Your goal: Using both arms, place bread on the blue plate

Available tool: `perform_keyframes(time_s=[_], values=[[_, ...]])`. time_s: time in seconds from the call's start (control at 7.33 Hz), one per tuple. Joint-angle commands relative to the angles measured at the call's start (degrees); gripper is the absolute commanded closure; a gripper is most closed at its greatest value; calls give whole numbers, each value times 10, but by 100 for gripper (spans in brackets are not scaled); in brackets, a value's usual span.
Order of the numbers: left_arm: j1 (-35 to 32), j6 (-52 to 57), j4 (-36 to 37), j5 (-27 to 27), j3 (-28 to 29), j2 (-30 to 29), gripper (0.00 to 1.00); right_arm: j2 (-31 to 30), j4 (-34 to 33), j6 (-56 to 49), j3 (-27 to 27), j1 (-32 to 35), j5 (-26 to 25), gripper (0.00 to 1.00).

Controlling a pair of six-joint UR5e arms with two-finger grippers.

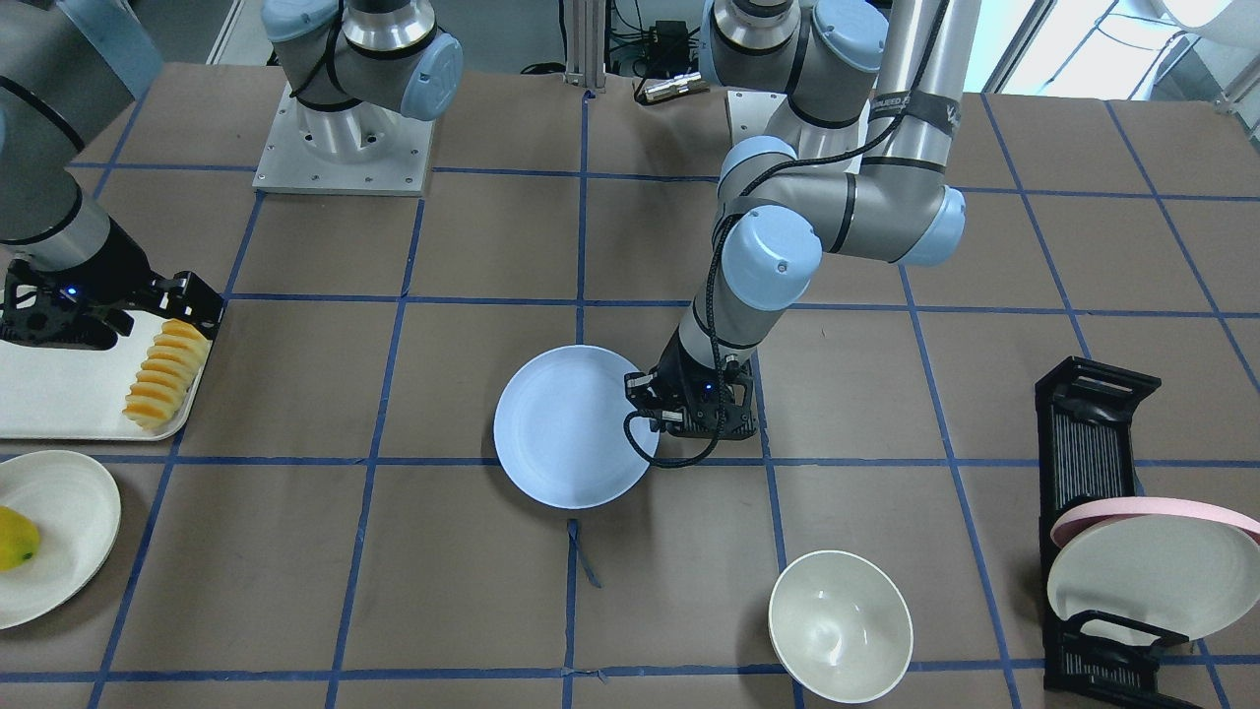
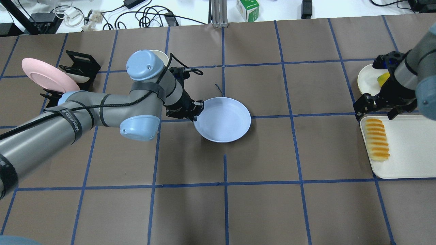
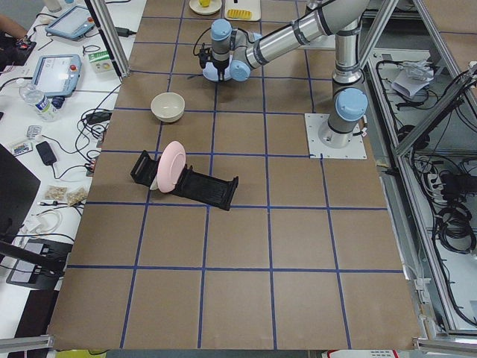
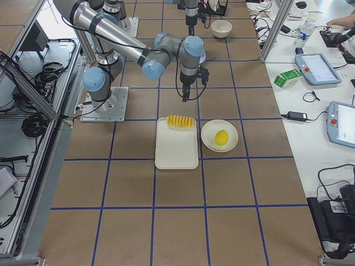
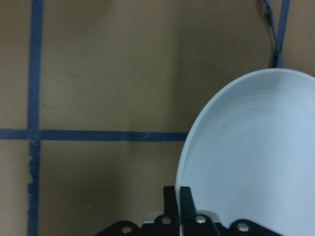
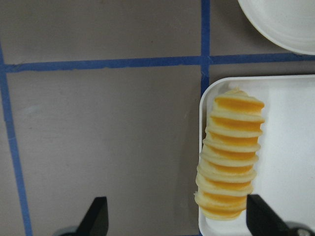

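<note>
- The bread (image 2: 375, 139) lies nearest the robot, at the right end of the table (image 2: 272, 204), along the left edge of a white tray (image 2: 408, 160). It is a ridged loaf of orange-topped slices with pale cream sides. It looks soft and jointed, so I judge it would sag or split if pinched at one end rather than across its middle.
- The right gripper (image 6: 179, 217) hangs above and just beyond the loaf's far end. It is released, with its fingers spread wider than the loaf, apparently lined up to come down astride it. It touches nothing.
- The blue plate (image 2: 224, 119) is held just above mid-table, well apart from the tray, with nothing on it. It is round, shallow and matte pale lavender-blue, with a low raised rim. It looks smooth and hard, and would likely slide on the brown table covering.
- The left gripper (image 5: 178, 194) is clenched on the plate's left rim, one finger inside the lip and one outside. My reading is that it is setting the plate down and is about to let go.
- Farther on at the right, just past the tray, an off-white plate (image 2: 366, 80) holds a small yellow-green fruit (image 1: 15, 537).
- At the far left, a pink-rimmed plate (image 2: 44, 76) stands on edge in a black slotted rack (image 2: 80, 59).
- An off-white bowl (image 1: 840, 625) sits upright beyond the left arm's elbow.
</note>
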Motion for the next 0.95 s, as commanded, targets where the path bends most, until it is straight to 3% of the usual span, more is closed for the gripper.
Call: perform_keyframes(time_s=[0.0,0.14,0.41,0.55,0.68,0.82], values=[[-7,-3,36,4,-1,-17,51,16,-113,-15,72,-63,10,0],[-7,-7,51,2,-3,-18,1,50,-147,-19,72,-72,7,0],[-7,-10,28,7,24,6,0,97,-179,-11,73,-75,34,0],[-5,-9,-54,5,79,23,0,103,-192,-15,73,-75,39,0],[-7,-9,-192,5,152,42,0,107,-194,-13,72,-75,40,0],[-7,-8,-342,17,222,68,0,111,-191,-16,72,-75,38,7]])
